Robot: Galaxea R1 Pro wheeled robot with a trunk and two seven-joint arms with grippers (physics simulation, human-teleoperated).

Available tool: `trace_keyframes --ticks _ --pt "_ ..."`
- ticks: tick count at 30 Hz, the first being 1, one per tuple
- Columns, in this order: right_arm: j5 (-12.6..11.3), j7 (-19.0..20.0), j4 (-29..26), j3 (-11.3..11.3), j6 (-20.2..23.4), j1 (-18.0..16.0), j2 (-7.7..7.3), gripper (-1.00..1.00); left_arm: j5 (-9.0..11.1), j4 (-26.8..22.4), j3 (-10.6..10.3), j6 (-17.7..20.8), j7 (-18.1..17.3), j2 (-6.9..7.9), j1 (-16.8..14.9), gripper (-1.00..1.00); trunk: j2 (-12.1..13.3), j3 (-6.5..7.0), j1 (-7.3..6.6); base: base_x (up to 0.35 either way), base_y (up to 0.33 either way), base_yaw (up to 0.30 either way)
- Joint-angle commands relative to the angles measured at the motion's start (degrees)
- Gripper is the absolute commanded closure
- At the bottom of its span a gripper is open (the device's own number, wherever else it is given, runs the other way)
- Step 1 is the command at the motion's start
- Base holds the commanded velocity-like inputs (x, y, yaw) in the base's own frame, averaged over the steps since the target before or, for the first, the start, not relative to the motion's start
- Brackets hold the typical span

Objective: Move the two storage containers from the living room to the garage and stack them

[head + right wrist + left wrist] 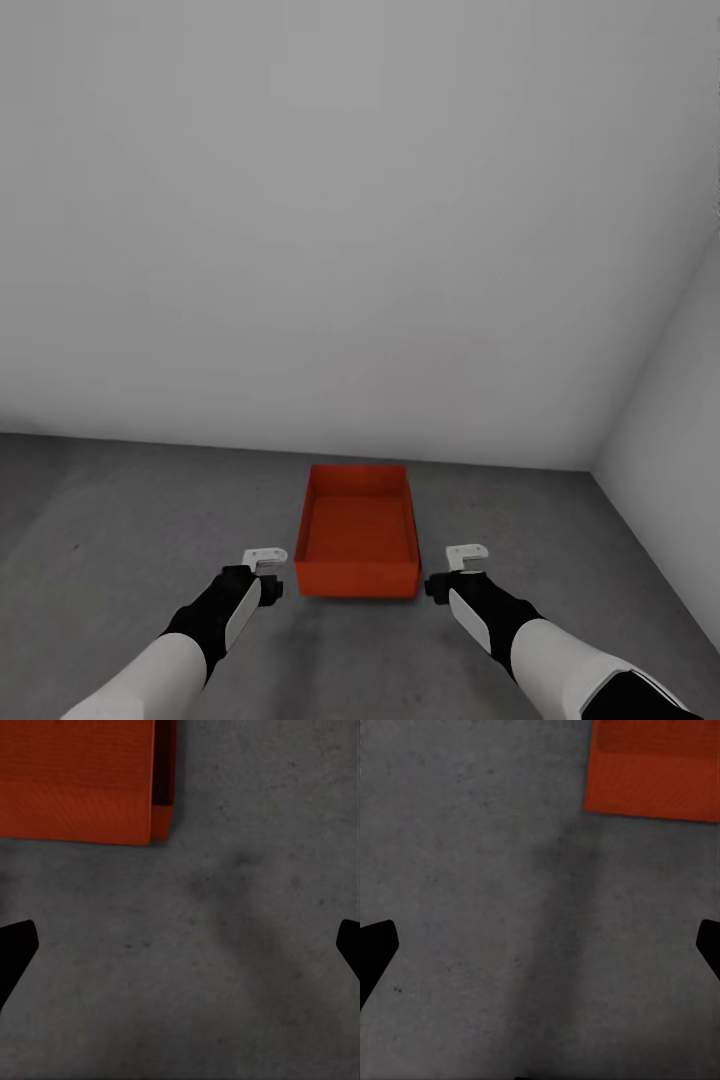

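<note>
An orange-red storage container (pixel 357 545) stands on the garage's dark grey concrete floor (pixel 120 530), close to the back wall. Along one side in the right wrist view, the container (pixel 82 780) shows a second orange-red wall edge (pixel 169 802) behind a dark gap, as if one bin sits on another. A corner of it (pixel 656 769) appears in the left wrist view. My left gripper (pixel 265 560) hangs open just left of the container's near end. My right gripper (pixel 467 555) hangs open just right of it. Both hold nothing.
A plain grey-white wall (pixel 330 250) rises right behind the container. A second wall (pixel 675 420) closes the right side, forming a corner. Bare speckled concrete spreads to the left and in front of the container.
</note>
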Motion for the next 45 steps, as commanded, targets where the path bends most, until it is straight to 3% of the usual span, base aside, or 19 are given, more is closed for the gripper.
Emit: trace_keyframes --ticks 1,12,16,20,21,26,45 --pt "-0.46 -0.4 -0.12 0.47 0.3 -0.04 -0.03 -1.0 0.4 -0.1 0.02 0.26 0.34 -0.02 -0.02 -1.0 -0.04 0.03 0.0 0.0 0.0 0.0" --pt "-0.47 -0.38 -0.09 0.35 0.3 -0.04 0.28 -1.0 0.41 0.52 -0.05 0.16 0.51 0.17 -0.02 -1.0 -0.04 1.03 0.0 0.0 0.0 0.0" --pt "-0.51 -0.32 0.49 0.41 0.3 -0.04 0.57 -1.0 1.31 2.38 -0.11 -0.14 0.14 1.13 -0.02 -1.0 -0.04 1.39 0.0 0.0 0.0 0.0" --pt "-0.58 -0.25 1.05 0.48 0.3 0.06 0.75 -1.0 3.45 8.36 -0.25 -4.48 -0.08 1.84 -0.02 -1.0 -0.04 1.76 0.0 0.0 0.0 0.0" --pt "-0.66 -0.23 1.25 0.49 0.3 0.23 0.9 -1.0 4.2 11.35 -0.32 -7.29 -0.14 1.99 -0.02 -1.0 -0.04 1.85 0.0 0.0 0.0 0.0" --pt "-0.72 -0.22 1.47 0.54 0.3 -0.02 0.96 -1.0 4.77 15.02 -0.41 -9.55 -0.22 2.08 -0.02 -1.0 -0.04 2.28 0.0 0.0 0.0 0.0" --pt "-0.81 -0.11 2.6 0.5 0.39 -0.05 0.93 -1.0 5.1 20.13 -0.35 -9.85 -0.19 2.71 -0.02 -1.0 -0.04 2.43 0.0 0.0 0.0 0.0"
